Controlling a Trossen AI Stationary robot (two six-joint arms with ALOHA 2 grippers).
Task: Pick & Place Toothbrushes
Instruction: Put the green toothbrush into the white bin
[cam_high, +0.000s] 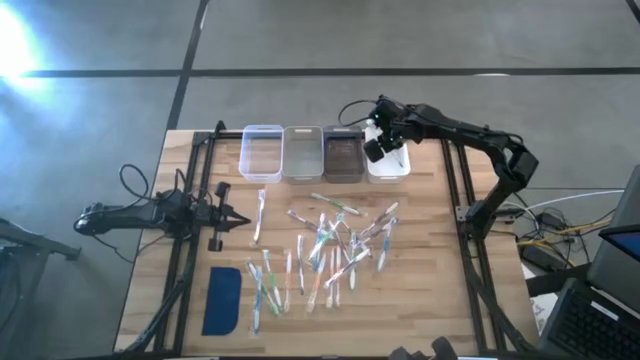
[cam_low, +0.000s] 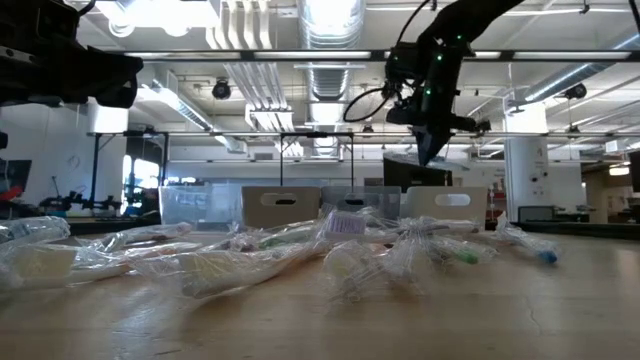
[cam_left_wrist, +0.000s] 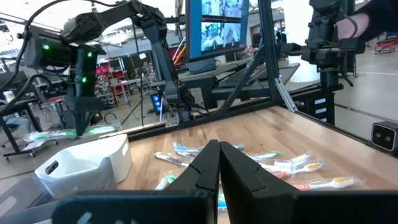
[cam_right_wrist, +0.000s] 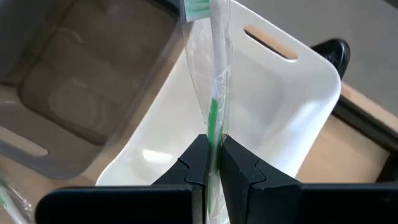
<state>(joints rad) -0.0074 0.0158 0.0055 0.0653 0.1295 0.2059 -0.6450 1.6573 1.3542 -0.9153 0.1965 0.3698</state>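
Observation:
Several wrapped toothbrushes (cam_high: 330, 245) lie scattered flat on the middle of the wooden table, also as a pile in the low view (cam_low: 350, 245). My right gripper (cam_right_wrist: 213, 163) hangs over the white bin (cam_right_wrist: 286, 118) at the right end of the bin row (cam_high: 388, 160) and is shut on one toothbrush with green accents (cam_right_wrist: 214, 74). That toothbrush shows level under the gripper in the left wrist view (cam_left_wrist: 62, 133). My left gripper (cam_left_wrist: 219, 158) waits shut at the table's left (cam_high: 240, 220), touching nothing. My right gripper pinches the wrapped toothbrush between its two fingers on the green part of the handle (cam_right_wrist: 213, 127), coming from above and pointing down. The brush runs out from the fingers with its head (cam_right_wrist: 198, 7) at the far end. It is lifted clear over the white bin, roughly level.
Clear (cam_high: 262, 152), grey (cam_high: 302, 152) and dark brown (cam_high: 343, 156) bins stand in a row beside the white one at the far edge. A flat dark-blue pad (cam_high: 222, 300) lies near the left front corner. Black frame rails (cam_high: 455, 190) border both table sides.

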